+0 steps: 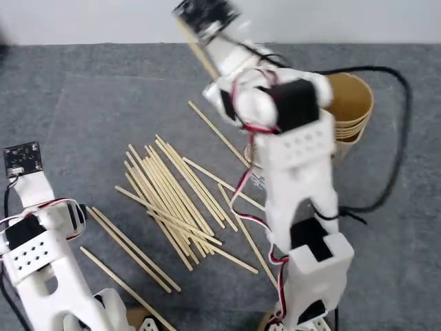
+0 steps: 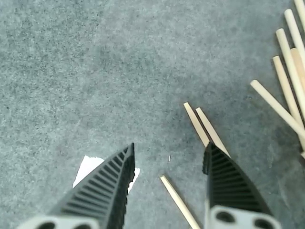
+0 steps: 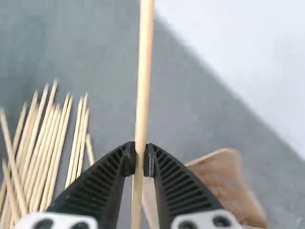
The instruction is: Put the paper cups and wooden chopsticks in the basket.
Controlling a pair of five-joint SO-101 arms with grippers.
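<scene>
The right jaws are clenched on a single wooden chopstick (image 3: 143, 71), pinched right at their tips so the stick runs lengthwise between them and on past the tips. In the high view that chopstick (image 1: 200, 54) rides high at 12 o'clock on the raised right arm (image 1: 296, 165). The stack of paper cups (image 1: 351, 107) stands upright just beside the arm at about 2 o'clock, and the cups (image 3: 224, 186) also sit just below the jaws in the right wrist view. The left jaws are spread apart and grasp nothing. They hover over the grey tabletop (image 2: 95, 57) with a pair of chopstick ends (image 2: 202, 124) lying just off one tip and a white scrap (image 2: 88, 167) under the other. Outward from there, the main pile of chopsticks (image 1: 176, 200) fans across the middle of the tabletop (image 1: 83, 103), with strays running toward 7 o'clock. The sticks look light, stiff and smooth, so one pinched at a single point will probably swivel (a hold near mid-length should balance best). The cups look light and thin-walled and would likely crush, so a gentle grip across the rim seems the safer hold.
</scene>
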